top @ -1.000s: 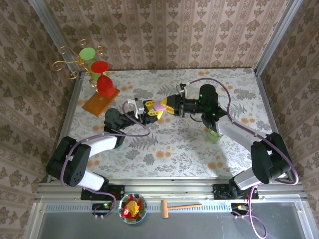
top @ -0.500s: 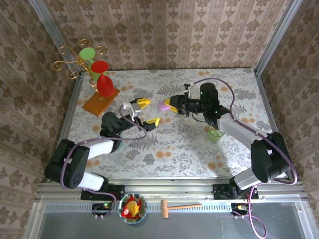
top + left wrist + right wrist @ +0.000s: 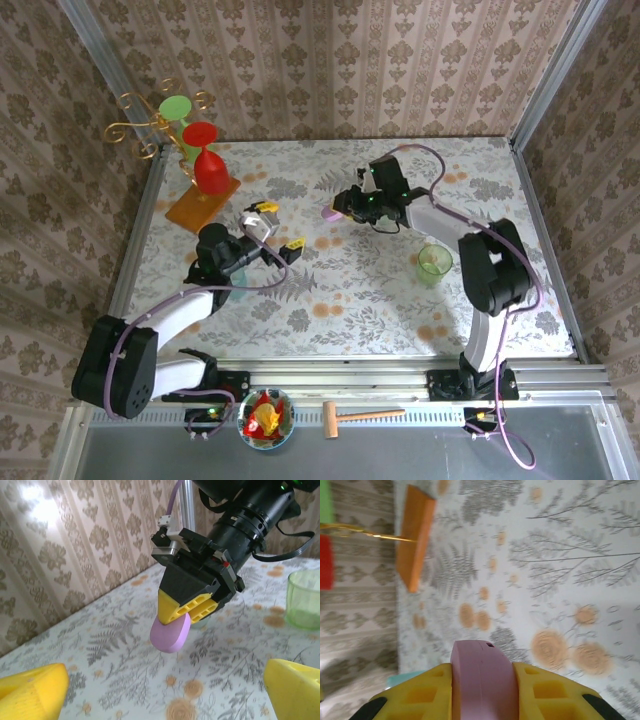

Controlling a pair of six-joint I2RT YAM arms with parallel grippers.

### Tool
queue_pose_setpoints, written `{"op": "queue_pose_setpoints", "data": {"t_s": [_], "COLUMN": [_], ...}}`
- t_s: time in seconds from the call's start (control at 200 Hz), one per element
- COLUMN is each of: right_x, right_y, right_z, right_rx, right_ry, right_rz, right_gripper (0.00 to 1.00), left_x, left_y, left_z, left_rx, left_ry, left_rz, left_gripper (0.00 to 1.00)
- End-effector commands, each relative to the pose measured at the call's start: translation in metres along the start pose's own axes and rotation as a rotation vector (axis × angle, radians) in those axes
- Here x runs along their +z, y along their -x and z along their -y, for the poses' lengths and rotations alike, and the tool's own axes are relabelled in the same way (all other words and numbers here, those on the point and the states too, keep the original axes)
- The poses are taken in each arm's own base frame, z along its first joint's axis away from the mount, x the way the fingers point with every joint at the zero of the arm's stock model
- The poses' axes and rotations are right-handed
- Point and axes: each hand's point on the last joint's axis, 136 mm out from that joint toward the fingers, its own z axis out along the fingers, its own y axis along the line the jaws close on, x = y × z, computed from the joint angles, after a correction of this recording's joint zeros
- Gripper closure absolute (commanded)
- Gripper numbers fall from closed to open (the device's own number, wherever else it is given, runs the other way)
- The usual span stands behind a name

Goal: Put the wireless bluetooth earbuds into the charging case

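— Above the worktop (image 3: 350, 290), the right tool (image 3: 189, 615) pinches the lilac case (image 3: 171, 634) across its flat sides; the left tool (image 3: 280, 227) gapes wide, empty.

— Light, rigid and glossy, so probably slippery. Best gripped across the broad faces.

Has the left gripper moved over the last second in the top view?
Yes. The left gripper has drawn back leftward, toward the orange stand base, away from the lilac case in the right gripper, and its jaws now stand open.
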Motion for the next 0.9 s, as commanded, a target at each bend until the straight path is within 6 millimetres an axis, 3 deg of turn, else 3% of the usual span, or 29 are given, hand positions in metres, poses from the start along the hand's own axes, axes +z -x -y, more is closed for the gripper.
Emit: {"op": "queue_pose_setpoints", "data": {"t_s": [0.0,0.25,0.445,0.53,0.675,0.895], "right_x": [0.014,0.039,0.043,0.039,0.023,-0.026], "right_y": [0.005,-0.003,-0.010,-0.008,0.002,0.022], "right_z": [0.022,0.065,0.087,0.088,0.081,0.073], "right_rx": [-0.041,-0.032,-0.044,-0.060,-0.109,-0.255], "right_ry": [-0.115,-0.229,-0.305,-0.321,-0.341,-0.448], "right_rz": [0.011,-0.027,-0.043,-0.033,0.018,0.147], "right_gripper": [0.80,0.77,0.71,0.64,0.41,0.23], "left_x": [-0.001,0.000,0.000,0.000,-0.001,-0.020], "left_y": [-0.010,-0.006,-0.004,-0.002,0.002,0.000], "left_z": [0.000,0.001,-0.001,-0.004,-0.014,-0.061], "left_rx": [0.038,0.023,0.011,0.002,-0.042,-0.087], "left_ry": [0.011,0.008,0.015,0.023,0.059,0.295], "left_rz": [-0.054,-0.037,-0.030,-0.026,-0.009,-0.037], "left_gripper": [0.00,0.00,0.00,0.00,0.00,0.00]}}
